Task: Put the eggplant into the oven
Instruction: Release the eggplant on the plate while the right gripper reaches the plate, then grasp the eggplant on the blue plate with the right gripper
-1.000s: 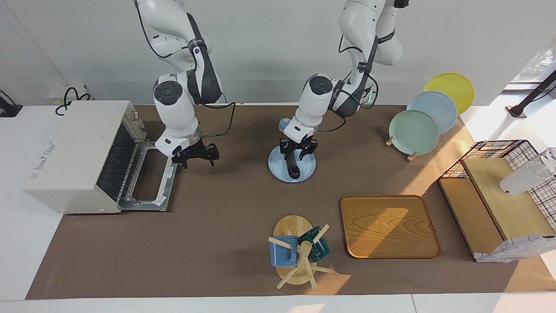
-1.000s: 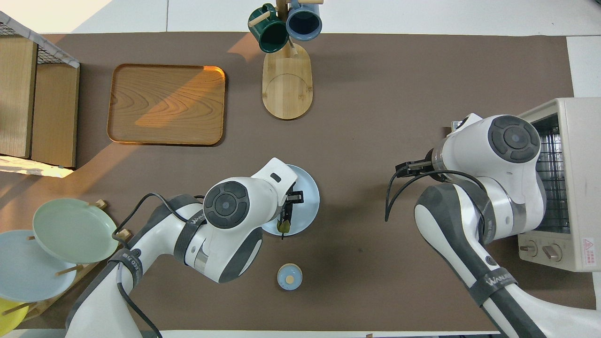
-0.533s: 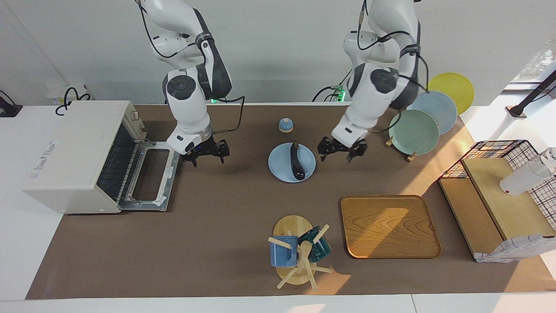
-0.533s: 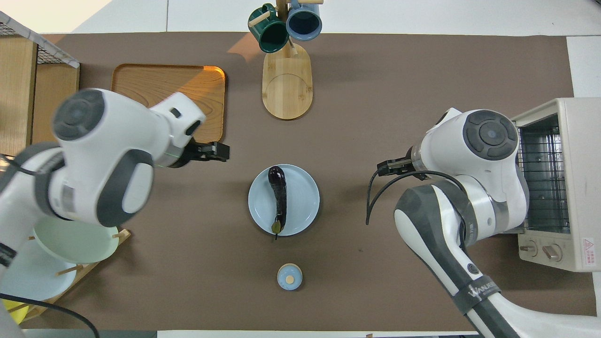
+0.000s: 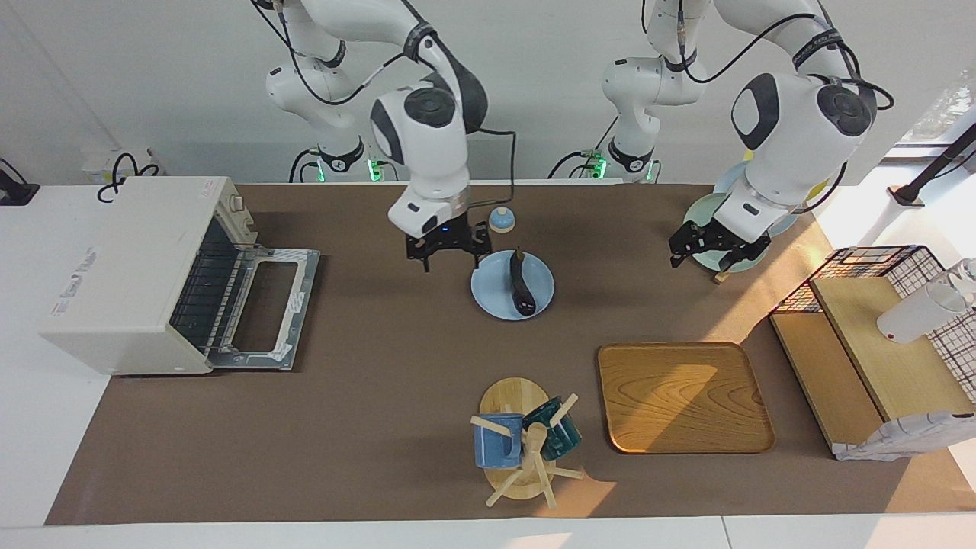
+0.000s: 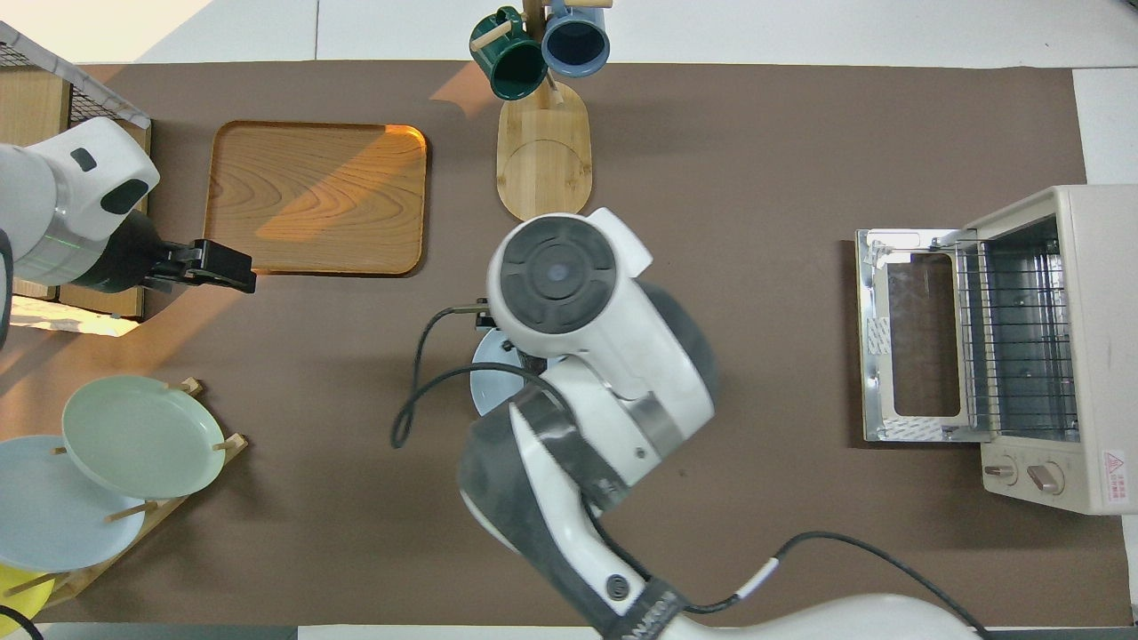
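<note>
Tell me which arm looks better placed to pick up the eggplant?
Probably the right. Its tool hangs beside the plate holding the eggplant, and it works the oven's end. The left tool is off by the plate rack.

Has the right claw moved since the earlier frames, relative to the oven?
Yes. The right claw has left the oven door and now hangs beside the blue plate holding the eggplant.

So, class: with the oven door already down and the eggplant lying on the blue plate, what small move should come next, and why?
Probably the right gripper should shift over the eggplant and lower onto it. It hangs beside the blue plate, holding nothing; the oven is open with its rack bare. The left gripper waits near the plate rack.
</note>
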Controlling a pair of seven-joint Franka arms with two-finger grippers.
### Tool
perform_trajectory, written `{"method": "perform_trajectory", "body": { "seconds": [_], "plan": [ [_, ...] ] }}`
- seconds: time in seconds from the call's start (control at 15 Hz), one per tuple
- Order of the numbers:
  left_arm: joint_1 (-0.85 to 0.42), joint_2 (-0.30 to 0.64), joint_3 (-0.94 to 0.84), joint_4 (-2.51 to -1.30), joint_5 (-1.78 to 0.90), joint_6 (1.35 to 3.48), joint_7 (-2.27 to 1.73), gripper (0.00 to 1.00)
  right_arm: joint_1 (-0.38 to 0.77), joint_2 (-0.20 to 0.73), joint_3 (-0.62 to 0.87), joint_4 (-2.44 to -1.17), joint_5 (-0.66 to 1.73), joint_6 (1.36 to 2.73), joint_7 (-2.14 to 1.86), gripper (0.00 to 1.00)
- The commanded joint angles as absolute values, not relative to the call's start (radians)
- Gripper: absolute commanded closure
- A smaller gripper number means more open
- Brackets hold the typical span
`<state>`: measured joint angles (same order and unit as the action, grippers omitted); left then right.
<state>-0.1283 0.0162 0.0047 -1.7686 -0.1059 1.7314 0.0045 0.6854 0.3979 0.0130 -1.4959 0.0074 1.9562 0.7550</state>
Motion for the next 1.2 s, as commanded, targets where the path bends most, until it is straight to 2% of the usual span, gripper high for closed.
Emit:
{"method": "perform_trajectory", "body": {
  "seconds": [0.0, 0.2, 0.27, 0.53, 0.73, 1.0, 1.07, 1.13],
  "plan": [
    [-0.117, -0.023, -0.006, -1.750, -0.071, 1.649, -0.001, 0.00, 0.782, 0.569, 0.006, -1.347, -0.004, 2.021, 0.892, 0.00],
    [-0.115, -0.041, -0.005, -1.750, -0.069, 1.623, -0.002, 0.00, 0.818, 0.569, 0.006, -1.436, -0.015, 2.146, 0.920, 0.00],
    [-0.115, -0.051, -0.005, -1.750, -0.066, 1.612, -0.003, 0.00, 0.843, 0.578, 0.006, -1.442, -0.017, 2.164, 0.925, 0.04],
    [-0.117, -0.052, -0.005, -1.750, -0.055, 1.585, -0.005, 0.00, 0.867, 0.591, 0.006, -1.543, -0.095, 2.256, 0.925, 0.36],
    [-0.126, -0.051, -0.006, -1.737, -0.017, 1.580, -0.005, 0.00, 0.868, 0.575, 0.006, -1.601, -0.129, 2.269, 0.920, 0.53],
    [-0.127, -0.020, -0.005, -1.661, -0.023, 1.588, -0.113, 0.00, 0.871, 0.560, 0.006, -1.647, -0.143, 2.290, 0.922, 0.54],
    [-0.126, -0.017, -0.006, -1.652, -0.020, 1.589, -0.129, 0.00, 0.873, 0.554, 0.006, -1.658, -0.144, 2.290, 0.922, 0.69],
    [-0.123, -0.015, -0.006, -1.649, -0.018, 1.588, -0.129, 0.00, 0.874, 0.552, 0.006, -1.658, -0.144, 2.286, 0.922, 0.97]
  ]
}}
